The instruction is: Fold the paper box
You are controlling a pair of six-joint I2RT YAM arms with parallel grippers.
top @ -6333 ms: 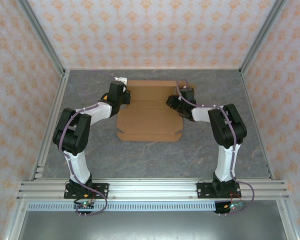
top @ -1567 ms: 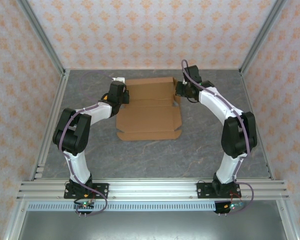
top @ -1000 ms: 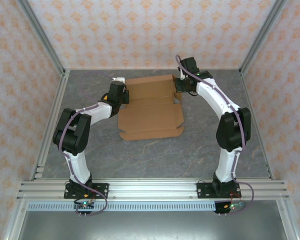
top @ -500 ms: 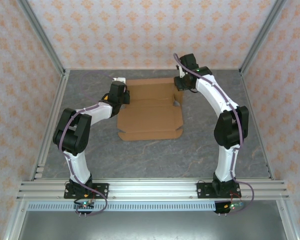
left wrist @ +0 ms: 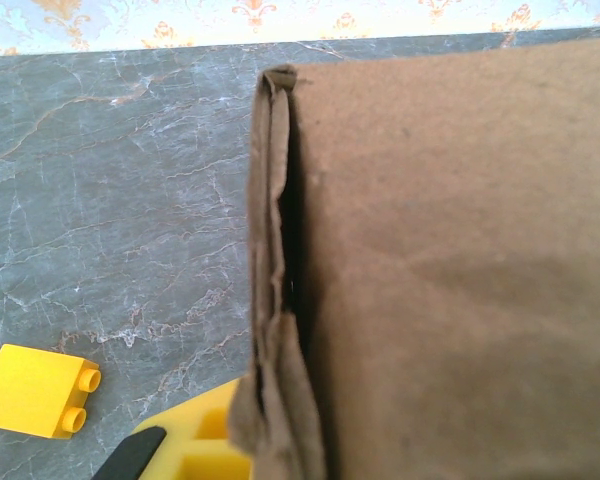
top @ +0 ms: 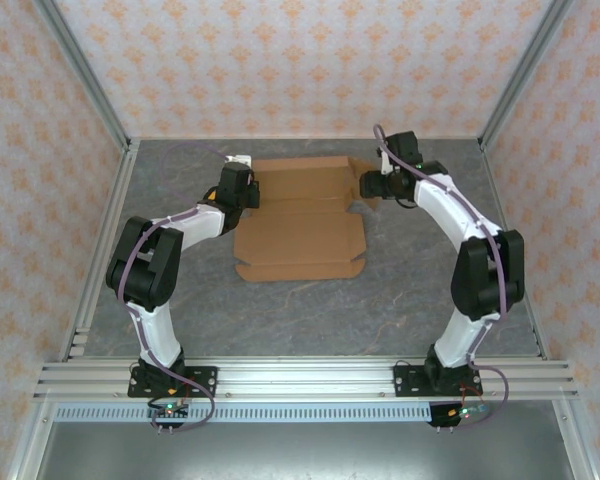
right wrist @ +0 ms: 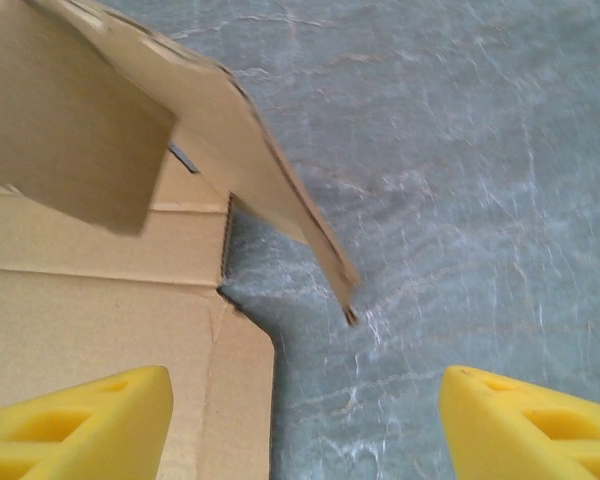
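Box lies flat on the bench, far-right flap raised; seems light, thin, springy, best gripped at flap edges; left pincer pinches its left edge; right pincer spread.

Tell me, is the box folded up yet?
Not yet. The paper box lies mostly flat on the table, with one flap tilted up.

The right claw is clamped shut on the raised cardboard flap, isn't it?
No: the right claw is open, its yellow fingers spread wide with nothing between them. The raised flap of the paper box stands free just ahead. The right wrist view shows it.
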